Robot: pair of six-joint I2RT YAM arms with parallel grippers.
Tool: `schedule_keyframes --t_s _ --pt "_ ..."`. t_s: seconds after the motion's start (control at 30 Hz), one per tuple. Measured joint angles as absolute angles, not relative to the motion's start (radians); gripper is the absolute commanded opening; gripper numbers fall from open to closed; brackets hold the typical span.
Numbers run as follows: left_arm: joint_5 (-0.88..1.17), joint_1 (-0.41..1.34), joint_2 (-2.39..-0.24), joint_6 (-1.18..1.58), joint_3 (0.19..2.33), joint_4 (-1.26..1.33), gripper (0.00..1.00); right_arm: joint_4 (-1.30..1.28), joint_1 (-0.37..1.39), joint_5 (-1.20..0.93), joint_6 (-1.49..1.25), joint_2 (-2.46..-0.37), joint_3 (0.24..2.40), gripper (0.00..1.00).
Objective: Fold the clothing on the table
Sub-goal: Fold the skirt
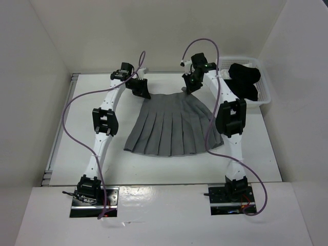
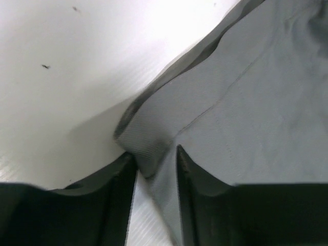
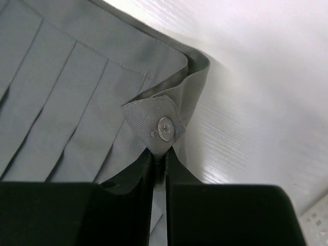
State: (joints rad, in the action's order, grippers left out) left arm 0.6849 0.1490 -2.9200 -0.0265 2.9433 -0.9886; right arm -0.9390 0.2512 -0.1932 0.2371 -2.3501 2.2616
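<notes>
Grey pleated skirt [image 1: 171,125] noted spread flat on the white table [image 1: 77,154], waistband toward the far side. Right gripper [image 3: 160,152] is clamped on one waistband corner, beside a metal snap [image 3: 165,128]. Left gripper [image 2: 155,155] fingers are held apart, astride the other corner.

Open surface [image 1: 77,154]: left of and nearer than skirt [image 1: 171,125]. Obstacles: basket [image 1: 264,95] holding black garment [image 1: 245,79], far-right corner; enclosing walls [image 1: 31,77].
</notes>
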Motion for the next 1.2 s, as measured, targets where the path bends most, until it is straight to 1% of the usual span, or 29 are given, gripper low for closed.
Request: schedule_keyframes --t_s 0.03,0.13,0.17,0.23,0.3,0.47,0.6,0.77,1.03,1.1,1.2 --pt "0.688 0.149 -2.922 -0.026 2.943 -0.994 0.33 -0.937 0.251 -0.194 0.237 -2.345 2.26 0.0" --pt "0.694 0.148 -2.926 -0.031 2.943 -1.013 0.19 -0.935 0.251 -0.193 0.237 -2.334 2.259 0.0" --pt "0.696 0.148 -2.927 -0.032 2.943 -1.019 0.11 -0.935 0.251 -0.193 0.237 -2.333 2.259 0.0" --pt "0.697 0.148 -2.927 -0.036 2.943 -1.027 0.04 -0.934 0.251 -0.193 0.238 -2.332 2.258 0.0" --pt "0.698 0.148 -2.927 -0.046 2.943 -1.034 0.01 -0.934 0.251 -0.193 0.238 -2.331 2.252 0.0" --pt "0.699 0.141 -2.921 -0.049 2.94 -1.041 0.01 -0.933 0.251 -0.175 0.249 -2.328 2.248 0.0" --pt "0.686 0.133 -2.872 -0.049 2.917 -1.056 0.01 -0.918 0.252 -0.143 0.252 -2.312 2.232 0.0" --pt "0.672 0.109 -2.727 -0.051 2.886 -1.063 0.01 -0.899 0.252 -0.09 0.241 -2.306 2.233 0.0" --pt "0.622 0.075 -2.469 -0.081 2.842 -1.09 0.0 -0.898 0.252 -0.067 0.191 -2.281 2.305 0.0" --pt "0.606 0.075 -2.437 -0.1 2.834 -1.11 0.0 -0.881 0.255 -0.066 0.184 -2.246 2.274 0.0" --pt "0.59 0.083 -2.408 -0.125 2.801 -1.146 0.0 -0.844 0.258 -0.059 0.178 -2.148 2.153 0.0"
